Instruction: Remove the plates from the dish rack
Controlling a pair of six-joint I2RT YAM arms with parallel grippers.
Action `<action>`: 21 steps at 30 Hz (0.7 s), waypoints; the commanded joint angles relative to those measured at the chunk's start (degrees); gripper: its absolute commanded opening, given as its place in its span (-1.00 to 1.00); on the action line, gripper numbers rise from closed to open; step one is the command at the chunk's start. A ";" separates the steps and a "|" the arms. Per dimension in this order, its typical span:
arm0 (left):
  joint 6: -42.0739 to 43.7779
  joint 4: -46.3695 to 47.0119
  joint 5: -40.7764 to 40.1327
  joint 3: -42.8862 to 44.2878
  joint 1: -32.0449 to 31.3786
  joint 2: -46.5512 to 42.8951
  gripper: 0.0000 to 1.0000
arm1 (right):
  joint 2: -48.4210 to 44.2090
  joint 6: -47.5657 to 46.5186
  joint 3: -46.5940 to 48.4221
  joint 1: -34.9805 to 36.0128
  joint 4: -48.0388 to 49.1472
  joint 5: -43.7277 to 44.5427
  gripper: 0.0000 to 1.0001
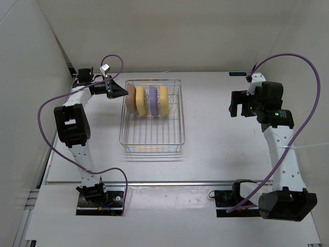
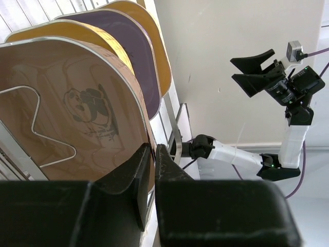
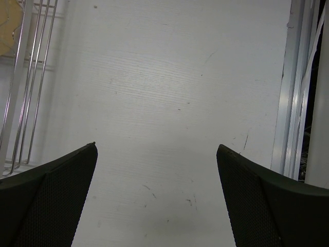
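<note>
The silver wire dish rack (image 1: 152,135) stands mid-table. Four plates stand on edge in its far half: tan-pink (image 1: 131,99), yellow (image 1: 140,101), purple (image 1: 152,100), yellow (image 1: 164,100). My left gripper (image 1: 123,92) is at the rack's far left side. In the left wrist view the left gripper (image 2: 154,149) is shut on the rim of the tan-pink plate (image 2: 77,103), with the yellow (image 2: 77,31), purple (image 2: 128,46) and second yellow (image 2: 157,46) plates behind it. My right gripper (image 1: 235,109) hangs open and empty over bare table, right of the rack; it also shows open in its wrist view (image 3: 157,149).
White walls close in the table at the back and left. The rack's right wall (image 3: 20,77) shows at the left of the right wrist view. A metal rail (image 3: 288,103) runs along the table edge. Purple cables loop from both arms.
</note>
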 commanded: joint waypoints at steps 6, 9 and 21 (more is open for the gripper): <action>-1.34 1.28 4.34 0.65 0.96 -3.32 -0.78 | -0.71 -0.93 -0.06 -0.15 1.23 -0.90 1.00; -1.87 1.28 4.95 0.65 1.48 -4.37 -0.78 | -0.70 -0.93 -0.06 -0.15 1.23 -0.90 1.00; -2.48 0.23 5.92 0.65 2.01 -7.98 -0.78 | -0.70 -0.93 -0.58 -0.15 1.23 -0.90 1.00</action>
